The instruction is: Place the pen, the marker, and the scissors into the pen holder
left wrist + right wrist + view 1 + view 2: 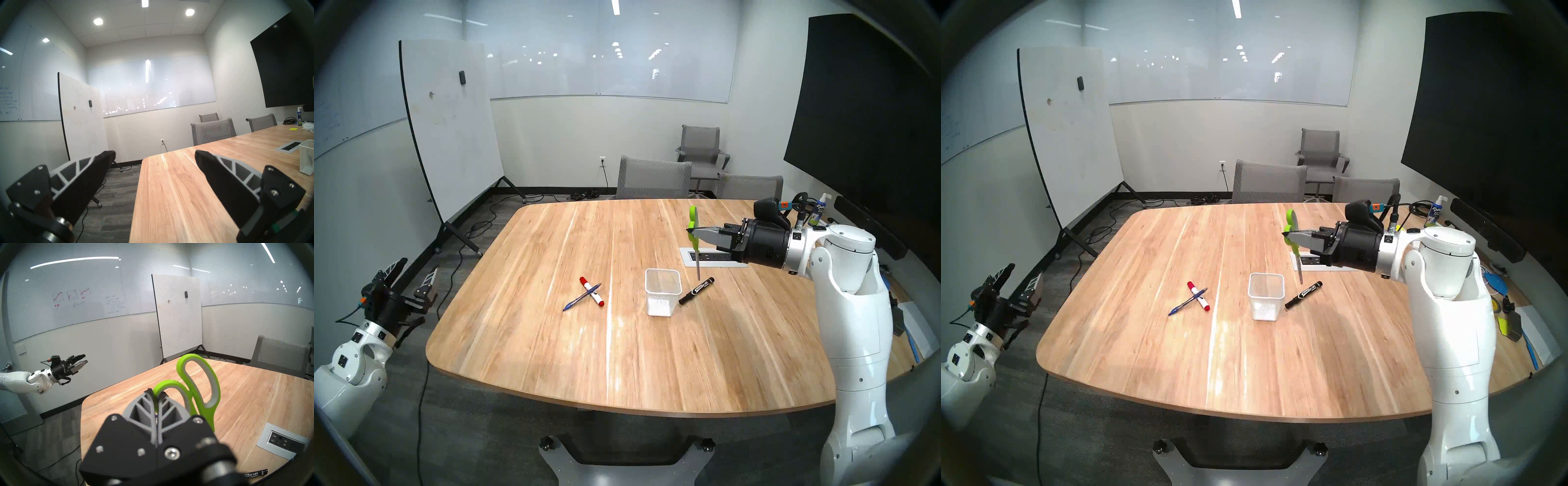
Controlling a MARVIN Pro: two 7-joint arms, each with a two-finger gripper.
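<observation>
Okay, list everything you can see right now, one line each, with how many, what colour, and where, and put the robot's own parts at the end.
Lime-green-handled scissors: one, silver blades pointing down, held above the table.
White wire-mesh pen holder: one, upright, mid-table, nothing visible inside.
Slim blue ballpoint pen: one, lying crossed over the white marker.
White marker with red ends: one, left of the holder.
Black marker: one, flat, right of the holder.
Wooden table: one, light brown.
Grey office chairs: three, beyond the table.
Rolling whiteboard: one, white, far left.
Spray bottle: one, far right.
Left gripper: jaws open, off the table's left edge.
Right gripper: jaws shut on the scissors.
</observation>
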